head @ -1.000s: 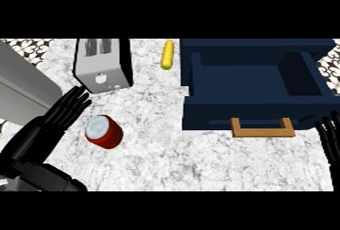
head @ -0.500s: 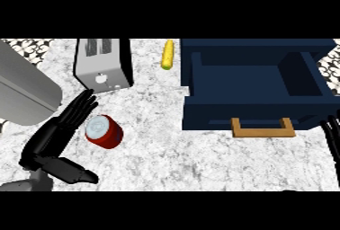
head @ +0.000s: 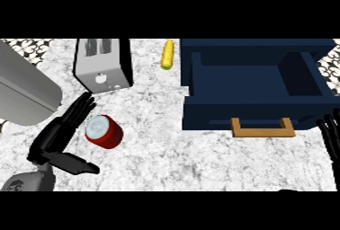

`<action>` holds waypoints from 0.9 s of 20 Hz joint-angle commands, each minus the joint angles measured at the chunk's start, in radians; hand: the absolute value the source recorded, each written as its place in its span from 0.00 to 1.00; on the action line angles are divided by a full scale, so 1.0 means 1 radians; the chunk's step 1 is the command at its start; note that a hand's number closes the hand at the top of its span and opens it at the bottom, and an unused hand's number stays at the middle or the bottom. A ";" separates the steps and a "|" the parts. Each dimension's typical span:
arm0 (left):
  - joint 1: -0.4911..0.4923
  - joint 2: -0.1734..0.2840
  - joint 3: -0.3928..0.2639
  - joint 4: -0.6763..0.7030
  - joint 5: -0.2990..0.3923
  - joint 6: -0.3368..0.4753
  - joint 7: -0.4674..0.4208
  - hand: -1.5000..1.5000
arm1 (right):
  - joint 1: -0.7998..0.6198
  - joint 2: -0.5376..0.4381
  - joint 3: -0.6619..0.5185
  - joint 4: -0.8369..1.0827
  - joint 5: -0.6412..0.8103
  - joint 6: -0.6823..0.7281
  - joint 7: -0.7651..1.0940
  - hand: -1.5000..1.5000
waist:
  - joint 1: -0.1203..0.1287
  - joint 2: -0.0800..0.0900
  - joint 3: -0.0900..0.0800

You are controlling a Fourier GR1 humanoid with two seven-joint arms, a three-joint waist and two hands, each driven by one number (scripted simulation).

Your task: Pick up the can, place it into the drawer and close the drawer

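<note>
- The red can (head: 103, 130) stands upright on the marbled surface (head: 172, 148), pale lid facing up, well apart from the open blue drawer (head: 256, 87) on the right.
- The left hand (head: 63, 132) sits just left of the can, fingers stretched straight toward the toaster (head: 101, 63) and thumb spread out to the near side; it is open wide and holds nothing.
- The step in hand looks like closing on the can. To do it well, I would bring the palm against the can's side, with fingers around the far side and thumb around the near one, before curling.
- An upright can may tip or slide away to the right if nudged, so contact should come from both sides at once.
- The right hand (head: 330, 134) rests at the right edge, fingers up and relaxed, near the drawer's wooden handle (head: 262, 128).
- A yellow corn cob (head: 168, 54) lies far off, out of the way.
</note>
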 commanded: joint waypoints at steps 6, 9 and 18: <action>-0.010 0.066 0.051 0.150 -0.046 -0.035 -0.124 0.00 | 0.015 0.055 0.066 0.012 0.074 -0.029 -0.038 0.00 | 0.002 0.000 0.000; -0.110 0.074 0.054 0.306 -0.077 -0.043 -0.191 0.00 | -0.049 0.049 0.038 0.052 0.057 -0.035 -0.025 0.00 | 0.000 0.000 0.000; -0.065 0.075 0.038 0.404 -0.149 -0.018 -0.333 0.00 | 0.028 0.033 0.005 -0.073 0.005 0.019 0.030 0.00 | 0.000 -0.001 0.000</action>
